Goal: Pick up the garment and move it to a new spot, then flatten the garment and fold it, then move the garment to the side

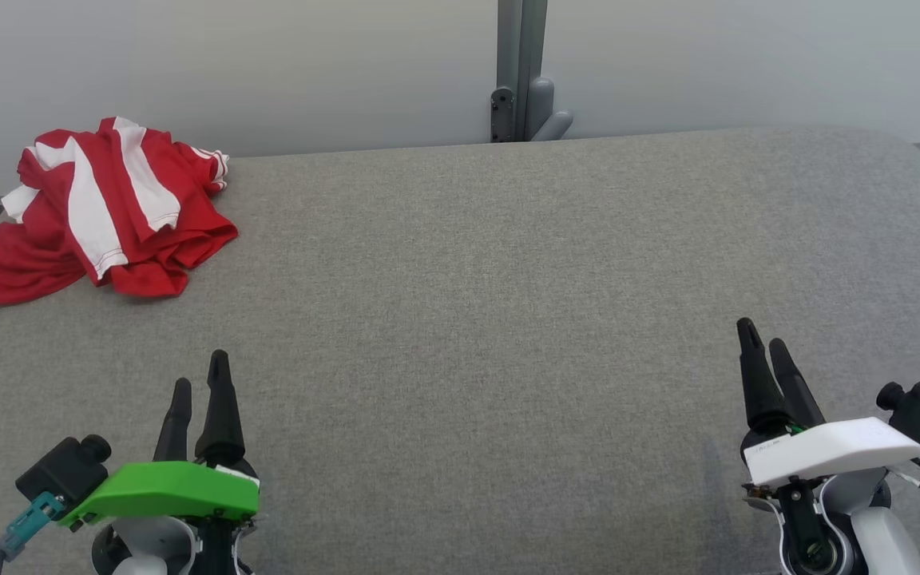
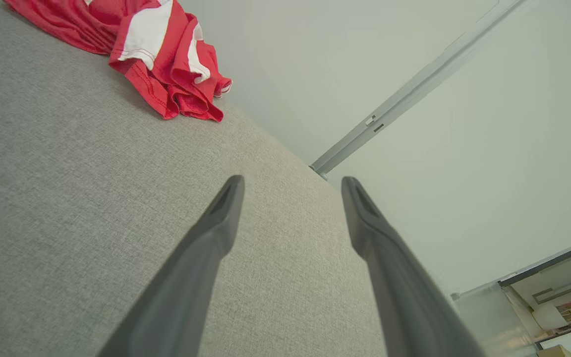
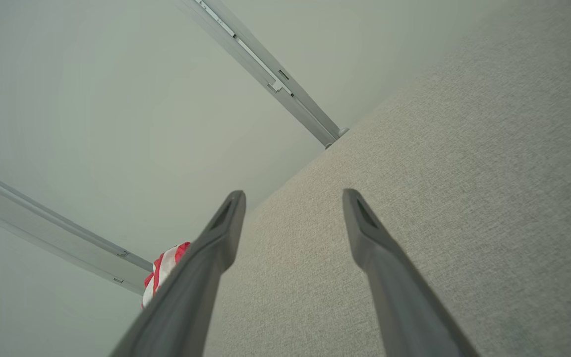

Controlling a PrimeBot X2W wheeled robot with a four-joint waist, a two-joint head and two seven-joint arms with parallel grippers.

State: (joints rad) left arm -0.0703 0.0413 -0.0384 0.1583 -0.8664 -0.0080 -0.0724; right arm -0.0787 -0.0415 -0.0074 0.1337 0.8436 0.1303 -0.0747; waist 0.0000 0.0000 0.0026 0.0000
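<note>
A red garment with white stripes (image 1: 101,212) lies crumpled at the far left corner of the grey fabric table (image 1: 492,303). The left wrist view has the garment (image 2: 161,54) at its top left; a small bit of it (image 3: 164,270) peeks out beside a finger in the right wrist view. My left gripper (image 1: 200,383) hovers open near the front left, well short of the garment, nothing between its fingers (image 2: 216,233). At the front right my right gripper (image 1: 762,335) is open and holds nothing, far from the garment.
A pale wall runs behind the table, with a grey vertical post (image 1: 520,72) at the middle of the far edge. The table's far corners are rounded. Bare grey fabric stretches between and ahead of both grippers.
</note>
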